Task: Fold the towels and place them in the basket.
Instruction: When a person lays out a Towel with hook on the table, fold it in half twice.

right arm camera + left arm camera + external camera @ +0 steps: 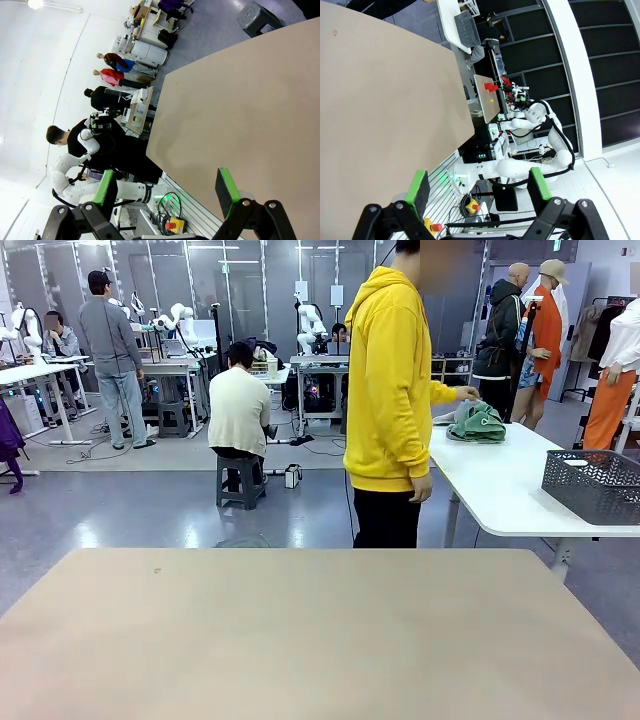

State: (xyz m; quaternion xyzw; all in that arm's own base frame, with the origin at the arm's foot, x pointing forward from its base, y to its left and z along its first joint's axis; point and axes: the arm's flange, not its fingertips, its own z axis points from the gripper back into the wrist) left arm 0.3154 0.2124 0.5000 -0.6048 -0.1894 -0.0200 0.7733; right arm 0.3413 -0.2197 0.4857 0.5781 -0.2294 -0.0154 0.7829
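In the front view, a person in a yellow hoodie [390, 390] stands beyond the beige counter [320, 640]. The person reaches toward the mint green towel [478, 423] and grey-blue towel [445, 417], which are bunched together on a white counter [500, 485]. The dark grey basket [592, 485] sits well apart from the towels, its contents unclear. The wrist views add the left hand [479, 184] and right hand [166, 186], each spread wide, holding nothing, near the beige counter's edge.
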